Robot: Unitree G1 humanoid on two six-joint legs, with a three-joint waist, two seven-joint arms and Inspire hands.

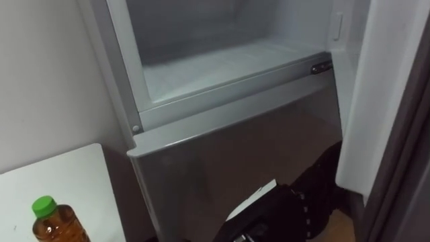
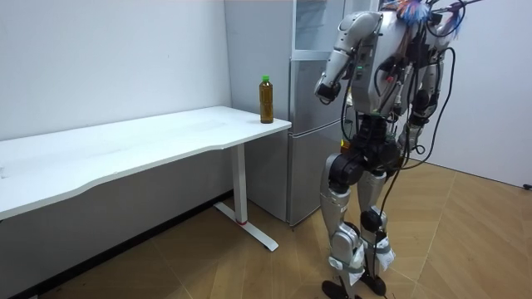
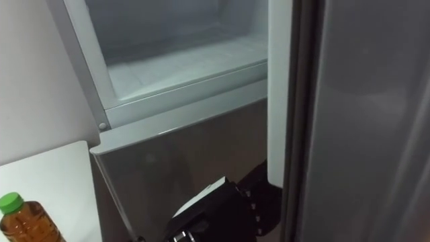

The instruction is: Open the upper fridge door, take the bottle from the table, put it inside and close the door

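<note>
The bottle [image 1: 57, 225] has a green cap and amber liquid. It stands upright on the corner of the white table [image 1: 60, 175], left of the fridge, and shows in the room view as well [image 2: 266, 100]. The upper fridge compartment [image 1: 222, 67] is open and its white floor is bare. My left hand [image 1: 269, 208] hangs dark and low in front of the grey lower door [image 1: 222, 154], well right of the bottle. It holds nothing, and in the room view the left hand [image 2: 323, 90] has loose fingers. I stand facing the fridge.
The open upper door [image 1: 376, 101] stands close at the right, and in the right eye view the door [image 3: 349, 121] blocks that side. A white wall [image 1: 47, 74] runs behind the table. The long table [image 2: 125, 149] stretches away to the room view's left.
</note>
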